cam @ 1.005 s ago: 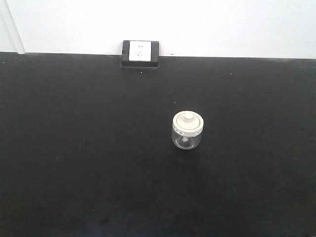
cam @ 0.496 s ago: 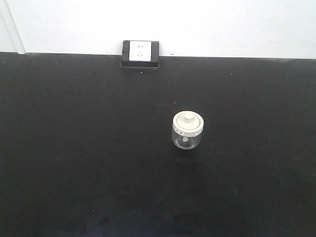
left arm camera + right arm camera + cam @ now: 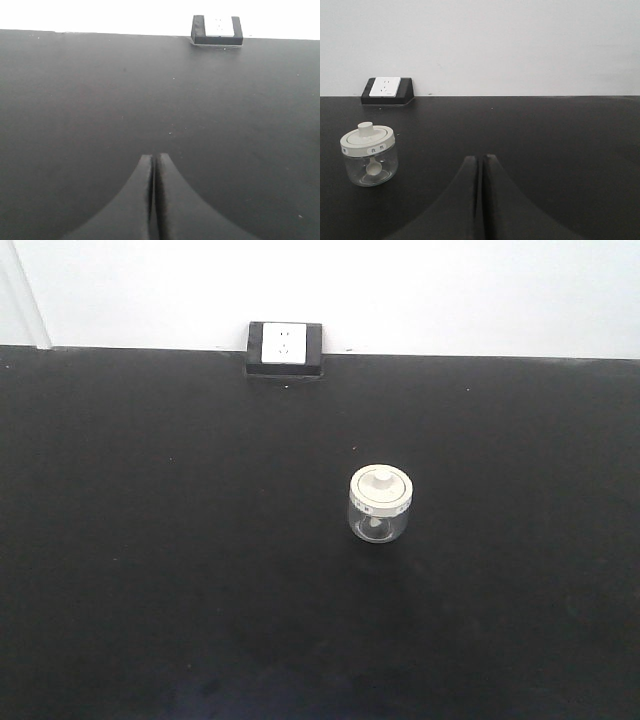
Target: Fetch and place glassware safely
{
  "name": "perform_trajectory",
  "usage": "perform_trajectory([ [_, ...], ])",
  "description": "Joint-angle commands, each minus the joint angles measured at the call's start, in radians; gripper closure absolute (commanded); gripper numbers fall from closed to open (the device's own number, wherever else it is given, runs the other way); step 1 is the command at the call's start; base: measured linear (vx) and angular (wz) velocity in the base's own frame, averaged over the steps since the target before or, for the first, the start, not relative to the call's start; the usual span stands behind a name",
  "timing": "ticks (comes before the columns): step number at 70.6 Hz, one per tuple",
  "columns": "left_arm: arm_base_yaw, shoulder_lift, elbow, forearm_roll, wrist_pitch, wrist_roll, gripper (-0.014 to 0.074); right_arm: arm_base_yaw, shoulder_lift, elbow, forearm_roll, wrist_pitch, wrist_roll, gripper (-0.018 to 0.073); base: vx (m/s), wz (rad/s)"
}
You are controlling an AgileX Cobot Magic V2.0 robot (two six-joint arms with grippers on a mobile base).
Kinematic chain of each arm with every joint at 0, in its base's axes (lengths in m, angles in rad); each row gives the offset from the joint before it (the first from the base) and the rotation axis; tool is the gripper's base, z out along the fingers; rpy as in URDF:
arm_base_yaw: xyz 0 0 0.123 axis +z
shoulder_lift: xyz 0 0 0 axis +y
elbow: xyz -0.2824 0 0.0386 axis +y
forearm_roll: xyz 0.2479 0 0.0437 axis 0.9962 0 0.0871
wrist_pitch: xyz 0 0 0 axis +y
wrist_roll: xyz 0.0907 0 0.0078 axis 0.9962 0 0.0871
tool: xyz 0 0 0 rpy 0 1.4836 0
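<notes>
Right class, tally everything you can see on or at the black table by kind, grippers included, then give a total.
Glass jar with cream-white lid: 1
Wall socket box: 1
Grippers: 2, left gripper and right gripper, both shut and empty
Total: 4

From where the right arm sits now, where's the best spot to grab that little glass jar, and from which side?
Probably the clear body of the glass jar below the lid, approached level from its front. It stands upright and alone; the knob looks too small to hold safely. The right gripper is shut, so open first.
</notes>
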Motion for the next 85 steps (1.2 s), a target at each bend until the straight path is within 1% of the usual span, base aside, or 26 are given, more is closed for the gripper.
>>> perform_trajectory([
  [1,0.000,-0.012,0.028,-0.011,-0.078,-0.008,0.0603,-0.004,-0.012,0.019,-0.002,-0.070,-0.010,0.0563,0.00,0.00],
  [85,0.000,-0.012,0.028,-0.011,-0.078,-0.008,0.0603,-0.004,-0.012,0.019,-0.002,-0.069,-0.010,0.0563,0.00,0.00],
])
